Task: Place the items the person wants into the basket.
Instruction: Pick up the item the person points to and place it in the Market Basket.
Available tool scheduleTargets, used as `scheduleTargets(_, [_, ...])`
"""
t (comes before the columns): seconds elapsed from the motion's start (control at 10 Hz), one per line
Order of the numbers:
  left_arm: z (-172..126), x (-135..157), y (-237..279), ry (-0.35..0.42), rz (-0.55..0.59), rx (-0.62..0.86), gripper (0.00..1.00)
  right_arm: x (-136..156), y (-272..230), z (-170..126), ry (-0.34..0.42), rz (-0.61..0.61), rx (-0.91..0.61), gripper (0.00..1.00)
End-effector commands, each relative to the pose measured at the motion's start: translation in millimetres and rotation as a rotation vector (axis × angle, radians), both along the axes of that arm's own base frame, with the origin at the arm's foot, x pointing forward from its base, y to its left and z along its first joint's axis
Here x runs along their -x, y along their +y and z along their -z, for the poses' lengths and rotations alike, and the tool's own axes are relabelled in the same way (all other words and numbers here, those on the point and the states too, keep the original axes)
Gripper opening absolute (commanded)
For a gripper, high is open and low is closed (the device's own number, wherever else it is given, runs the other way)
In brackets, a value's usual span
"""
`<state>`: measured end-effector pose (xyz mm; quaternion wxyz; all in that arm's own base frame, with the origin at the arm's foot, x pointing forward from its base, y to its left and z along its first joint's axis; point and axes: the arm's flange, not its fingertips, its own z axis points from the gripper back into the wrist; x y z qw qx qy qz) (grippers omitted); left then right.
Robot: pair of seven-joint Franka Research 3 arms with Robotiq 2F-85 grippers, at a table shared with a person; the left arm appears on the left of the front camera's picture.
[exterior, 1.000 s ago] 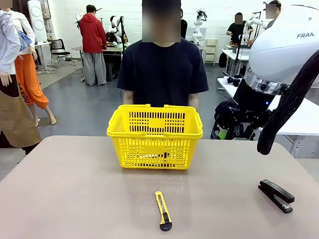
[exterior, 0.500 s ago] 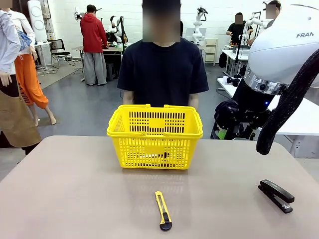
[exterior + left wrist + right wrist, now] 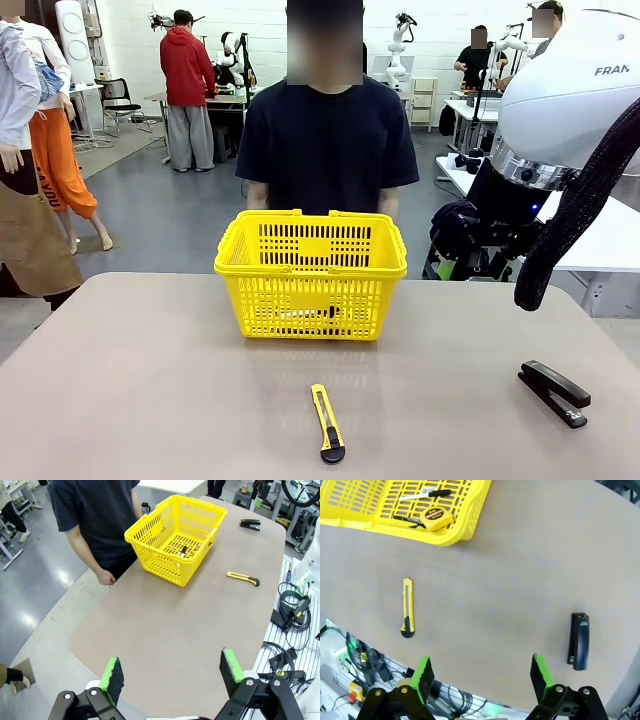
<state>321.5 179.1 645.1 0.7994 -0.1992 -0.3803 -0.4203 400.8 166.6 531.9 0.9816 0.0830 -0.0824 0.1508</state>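
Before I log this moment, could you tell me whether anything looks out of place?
Nothing stands out: the marker, pen and tape measure lie inside the basket; utility knife and stapler rest flat on the table.

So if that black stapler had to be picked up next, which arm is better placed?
Probably the right: its open pincer hangs over the table near the black stapler. From the left pincer, the stapler lies far off, past the yellow plastic basket.

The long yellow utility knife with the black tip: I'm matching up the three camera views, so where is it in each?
Front view: long yellow utility knife, low centre, nearer than the yellow plastic basket.
Left wrist view: knife, upper right, right of the basket.
Right wrist view: knife, left, below the basket.
Shared landmark: the basket.
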Motion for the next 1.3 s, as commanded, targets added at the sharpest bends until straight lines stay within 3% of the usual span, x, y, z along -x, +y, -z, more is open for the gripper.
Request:
scheduleTargets(0.0, [0.7, -0.1, 0.9, -0.017, 0.002, 0.004, 1.00, 0.2, -1.4, 0.5, -0.001, -0.002, 0.009, 1.00])
scheduleTargets(1.2, [0.7, -0.1, 0.9, -0.017, 0.002, 0.004, 1.00, 0.0, 0.0, 0.0, 0.000, 0.000, 0.000, 1.00])
